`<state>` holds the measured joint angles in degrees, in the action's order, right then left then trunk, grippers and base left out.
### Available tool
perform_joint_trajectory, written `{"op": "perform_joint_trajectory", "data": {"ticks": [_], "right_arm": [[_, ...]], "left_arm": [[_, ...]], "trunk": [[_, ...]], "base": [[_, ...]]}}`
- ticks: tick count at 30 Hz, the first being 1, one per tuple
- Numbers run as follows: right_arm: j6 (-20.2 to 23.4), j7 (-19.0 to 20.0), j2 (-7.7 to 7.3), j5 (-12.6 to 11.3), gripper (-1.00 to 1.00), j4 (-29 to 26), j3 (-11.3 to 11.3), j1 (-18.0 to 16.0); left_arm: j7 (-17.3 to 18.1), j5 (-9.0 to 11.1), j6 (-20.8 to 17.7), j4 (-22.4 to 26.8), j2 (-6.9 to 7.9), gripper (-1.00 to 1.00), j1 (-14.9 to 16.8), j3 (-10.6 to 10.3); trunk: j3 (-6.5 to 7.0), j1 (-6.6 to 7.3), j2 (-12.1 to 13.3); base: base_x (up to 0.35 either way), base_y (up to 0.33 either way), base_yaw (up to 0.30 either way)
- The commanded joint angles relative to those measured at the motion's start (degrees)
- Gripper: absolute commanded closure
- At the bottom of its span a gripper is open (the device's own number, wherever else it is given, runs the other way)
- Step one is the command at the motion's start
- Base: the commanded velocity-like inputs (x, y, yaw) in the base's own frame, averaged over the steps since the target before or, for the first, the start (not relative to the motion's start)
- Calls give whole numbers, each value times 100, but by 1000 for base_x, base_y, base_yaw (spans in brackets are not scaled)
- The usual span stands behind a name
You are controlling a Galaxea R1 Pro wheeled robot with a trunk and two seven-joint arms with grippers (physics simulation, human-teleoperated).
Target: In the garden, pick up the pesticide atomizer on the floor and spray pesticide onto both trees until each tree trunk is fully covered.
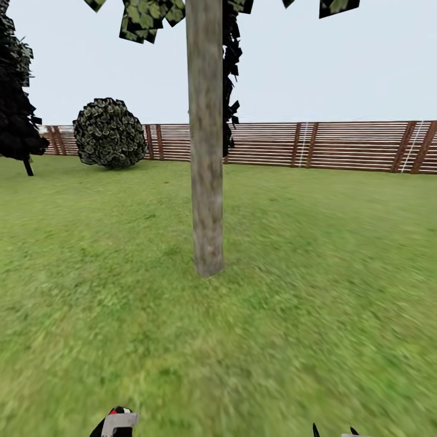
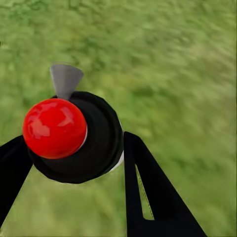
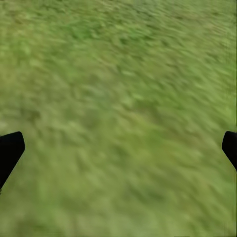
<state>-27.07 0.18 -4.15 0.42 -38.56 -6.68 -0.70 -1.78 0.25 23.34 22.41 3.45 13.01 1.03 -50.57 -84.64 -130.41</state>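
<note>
One tree stands straight ahead in the head view, its thick grey-beige tree trunk [image 1: 205, 152] rising from the lawn floor [image 1: 303, 303], with blocky leaves [image 1: 145, 18] overhead. No pesticide specks are visible on the bark. My left gripper [image 2: 74, 143] is shut on the pesticide atomizer [image 2: 74, 138], a black body with a red ball top [image 2: 54, 127] and a grey nozzle [image 2: 65, 79]. The atomizer's top [image 1: 118, 422] peeks in at the bottom edge of the head view. My right gripper [image 3: 118, 148] hangs open over the grass, its tips [image 1: 334, 432] low in the head view.
A brown slat fence [image 1: 340, 145] runs across the back of the garden. A round bush [image 1: 109, 133] stands at the back left, and a dark tree [image 1: 15, 103] at the far left edge. Grass lies between me and the trunk.
</note>
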Motion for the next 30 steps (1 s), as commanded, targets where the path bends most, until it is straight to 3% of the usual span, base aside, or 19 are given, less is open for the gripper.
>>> {"op": "perform_joint_trajectory", "data": {"ticks": [1, 30], "right_arm": [[0, 0, -1, -3, -100, 1, -2, 0], [15, 31, 13, 17, -100, 10, 14, 0]], "left_arm": [[3, 0, -2, -4, 10, 100, 0, 2], [15, -12, -3, -51, 86, 100, 3, 5]], "trunk": [[0, 0, 0], [0, 0, 0]], "base": [[338, 6, 0], [338, 0, 0]]}}
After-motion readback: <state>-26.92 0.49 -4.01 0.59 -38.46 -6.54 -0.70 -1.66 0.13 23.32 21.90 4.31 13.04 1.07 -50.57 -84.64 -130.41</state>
